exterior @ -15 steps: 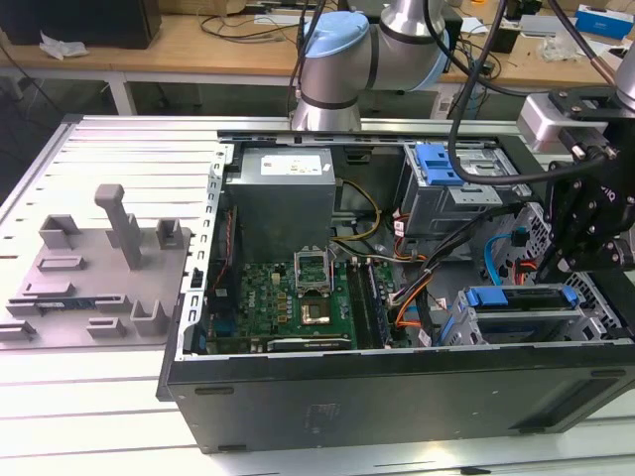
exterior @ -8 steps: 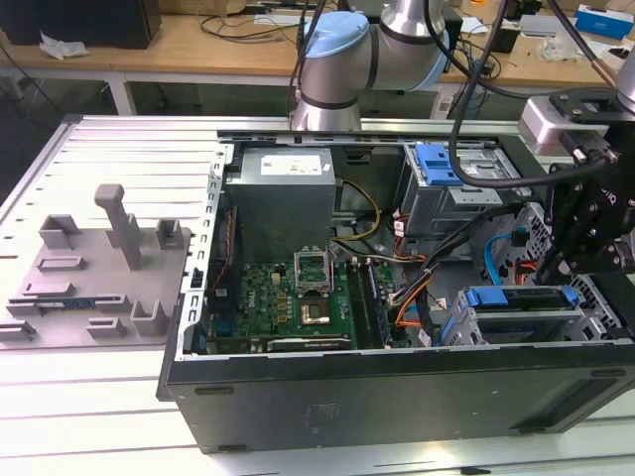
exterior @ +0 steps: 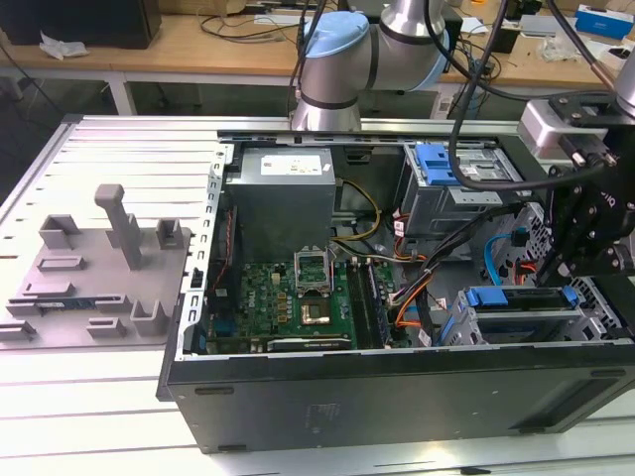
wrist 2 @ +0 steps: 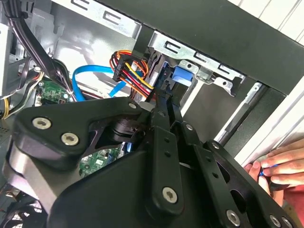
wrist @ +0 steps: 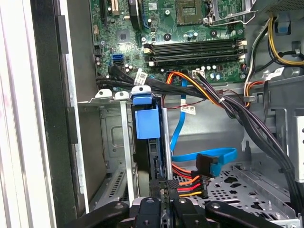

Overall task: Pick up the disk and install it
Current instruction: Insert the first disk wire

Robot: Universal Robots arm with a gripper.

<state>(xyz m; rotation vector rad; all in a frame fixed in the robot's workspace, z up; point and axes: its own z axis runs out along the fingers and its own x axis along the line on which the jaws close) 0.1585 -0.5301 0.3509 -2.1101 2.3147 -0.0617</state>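
The gripper's [wrist: 166, 189] two black fingers are drawn almost together, with a thin slit between them. Whether they pinch anything in that slit I cannot tell. In both wrist views they point into the grey metal drive cage [wrist: 111, 137], just short of the disk [wrist: 145, 124]. The disk stands on edge in a slot of that cage, its blue carrier frame toward the camera.

In the second wrist view the gripper [wrist 2: 164, 99] reaches toward the disk's blue tab [wrist 2: 183, 76]. A bundle of red, yellow and orange wires [wrist 2: 130, 71] runs just beside the fingers, and a blue flat cable [wrist 2: 88, 76] loops behind it.

In the exterior view the gripper [exterior: 583, 248] hangs over the open computer case [exterior: 397, 402] at its corner nearest the exterior view's right. The disk [exterior: 521, 297] sits there as a blue strip along the top of the lower cage. A separate blue latch piece [exterior: 438, 164] tops the cage at the case's far edge.

As for writing, a white label [exterior: 294, 164] lies on the grey power supply [exterior: 283, 203]. Small white tags [wrist: 188, 109] cling to the cables above the green motherboard [wrist: 190, 28]. Their print is too small to make out.

A person's hands hold a small object away from the case. A grey moulded fixture [exterior: 99, 268] sits on the tabletop beside the case, toward the exterior view's left.
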